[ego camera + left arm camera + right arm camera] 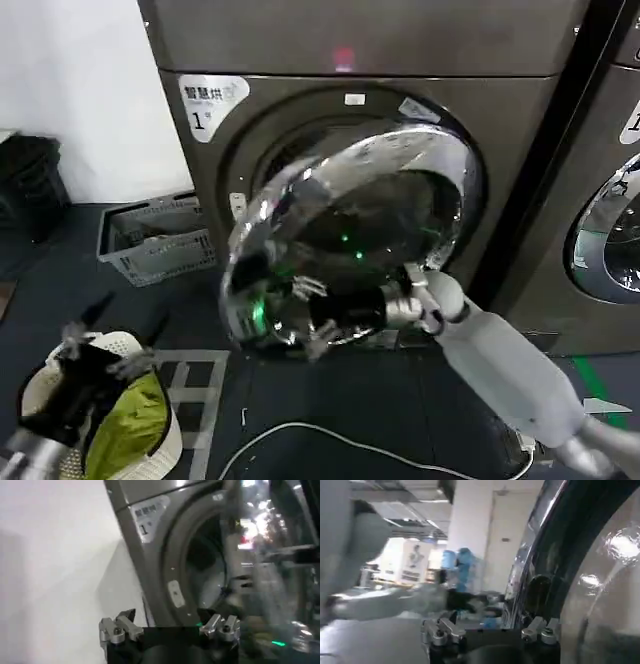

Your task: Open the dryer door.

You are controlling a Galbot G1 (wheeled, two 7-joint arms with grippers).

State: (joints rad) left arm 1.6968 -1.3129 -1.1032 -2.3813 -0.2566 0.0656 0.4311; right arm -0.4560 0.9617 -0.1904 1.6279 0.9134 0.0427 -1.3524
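Dark floor fronts the bronze-grey metal front-loading dryer — its round chrome-rimmed dark-glass dryer door stands ajar. Right gripper at the door's near rim, left gripper low at near left — both grippers' jaws are open.

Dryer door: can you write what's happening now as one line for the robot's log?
door: round chrome-rimmed dryer door swung partly open | machine: bronze-grey dryer | right gripper: at door's lower rim | left gripper: low, over basket
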